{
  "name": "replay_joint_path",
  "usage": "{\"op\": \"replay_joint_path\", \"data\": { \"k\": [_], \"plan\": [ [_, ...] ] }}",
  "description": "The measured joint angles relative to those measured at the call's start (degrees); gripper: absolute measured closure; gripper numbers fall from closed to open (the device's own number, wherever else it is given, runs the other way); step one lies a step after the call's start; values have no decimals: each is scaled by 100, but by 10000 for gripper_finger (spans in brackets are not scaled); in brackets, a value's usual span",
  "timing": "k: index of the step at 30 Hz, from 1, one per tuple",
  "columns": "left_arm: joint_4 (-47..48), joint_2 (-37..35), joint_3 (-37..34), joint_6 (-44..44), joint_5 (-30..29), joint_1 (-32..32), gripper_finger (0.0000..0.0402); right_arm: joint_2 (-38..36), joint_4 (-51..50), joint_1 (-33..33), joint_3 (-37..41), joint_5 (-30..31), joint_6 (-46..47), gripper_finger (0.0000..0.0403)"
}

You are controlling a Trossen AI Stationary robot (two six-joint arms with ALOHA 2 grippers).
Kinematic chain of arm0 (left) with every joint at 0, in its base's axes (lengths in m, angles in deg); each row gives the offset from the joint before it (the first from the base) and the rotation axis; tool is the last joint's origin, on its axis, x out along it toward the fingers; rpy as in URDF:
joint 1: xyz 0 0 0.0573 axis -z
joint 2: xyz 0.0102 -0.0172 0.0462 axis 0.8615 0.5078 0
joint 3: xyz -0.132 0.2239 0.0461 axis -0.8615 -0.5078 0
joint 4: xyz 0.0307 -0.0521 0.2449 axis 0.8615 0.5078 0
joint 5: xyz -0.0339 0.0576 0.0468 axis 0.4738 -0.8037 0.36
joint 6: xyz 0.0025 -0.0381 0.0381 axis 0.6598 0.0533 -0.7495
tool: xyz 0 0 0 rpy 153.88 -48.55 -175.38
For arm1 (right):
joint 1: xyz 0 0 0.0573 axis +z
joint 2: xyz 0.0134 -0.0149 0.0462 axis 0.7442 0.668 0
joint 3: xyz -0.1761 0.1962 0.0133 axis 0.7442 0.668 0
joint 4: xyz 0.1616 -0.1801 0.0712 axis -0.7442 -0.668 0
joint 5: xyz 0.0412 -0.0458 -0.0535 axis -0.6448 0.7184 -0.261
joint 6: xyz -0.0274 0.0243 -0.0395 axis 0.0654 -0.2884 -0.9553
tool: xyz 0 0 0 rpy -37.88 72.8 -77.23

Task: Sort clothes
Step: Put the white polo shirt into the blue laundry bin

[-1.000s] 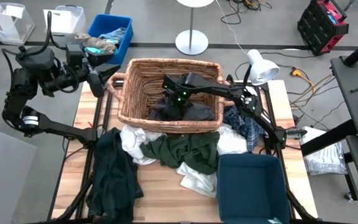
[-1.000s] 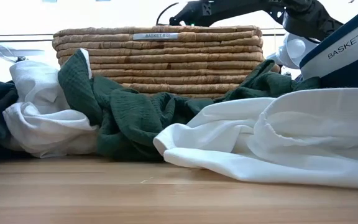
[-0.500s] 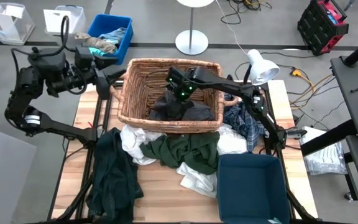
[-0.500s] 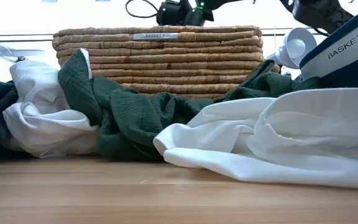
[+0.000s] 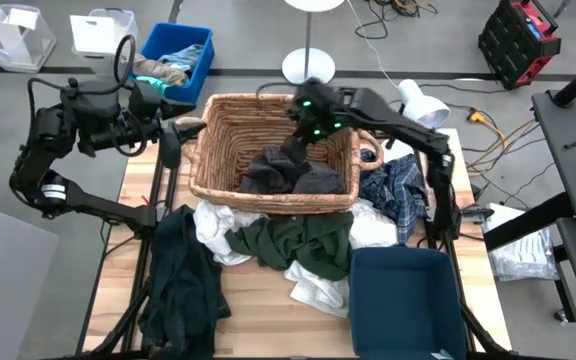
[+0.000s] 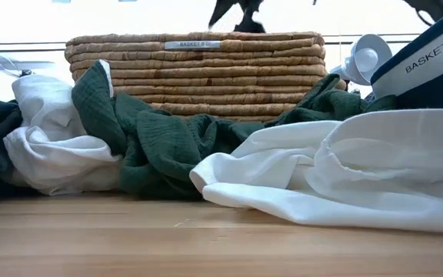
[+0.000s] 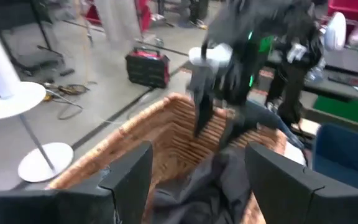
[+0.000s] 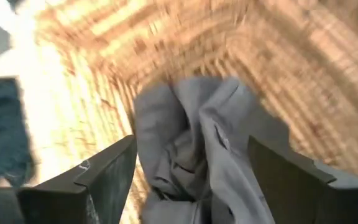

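Observation:
A dark grey garment (image 5: pixel 290 176) lies crumpled on the floor of the wicker basket (image 5: pixel 223 150). My right gripper (image 5: pixel 301 138) hangs above it with its fingers open and nothing between them; its wrist view looks down on the garment (image 8: pixel 197 149). My left gripper (image 5: pixel 173 140) stands open beside the basket's left handle, pointing across the basket. In front of the basket lie more clothes in a heap: a dark green one (image 5: pixel 298 245), white ones (image 5: pixel 213 225) and a navy plaid one (image 5: pixel 393 195). Another dark garment (image 5: pixel 178 285) hangs over the table's left near part.
A dark blue bin (image 5: pixel 403 300) stands at the near right of the table. A blue box with rags (image 5: pixel 178 55) sits beyond the far left corner. A white lamp (image 5: pixel 418 105) stands at the basket's far right. White cloth (image 6: pixel 337 169) fills the low view's near right.
My right gripper has risen out of the basket and gone toward its far right side. The dark grey garment has stayed in the basket.

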Motion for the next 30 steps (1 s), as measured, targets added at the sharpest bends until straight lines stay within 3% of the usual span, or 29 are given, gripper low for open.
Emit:
{"op": "replay_joint_path", "data": {
  "k": [8, 18, 25, 30],
  "plan": [
    [365, 12, 0, -49, 971, 5, 169, -894, 181, 542, -7, 485, -241, 144],
    [1478, 42, -24, 50, 2035, 144, 169, -1138, 163, 1562, -4, 1380, -358, 168],
    [2017, 221, -41, 469, 2326, 1164, 169, -1205, 166, 2024, -4, 2020, -220, 171],
    [2321, 411, -288, 645, 1651, 2200, 169, -1298, 163, 2214, -4, 2286, -55, 165]
  ]
}}
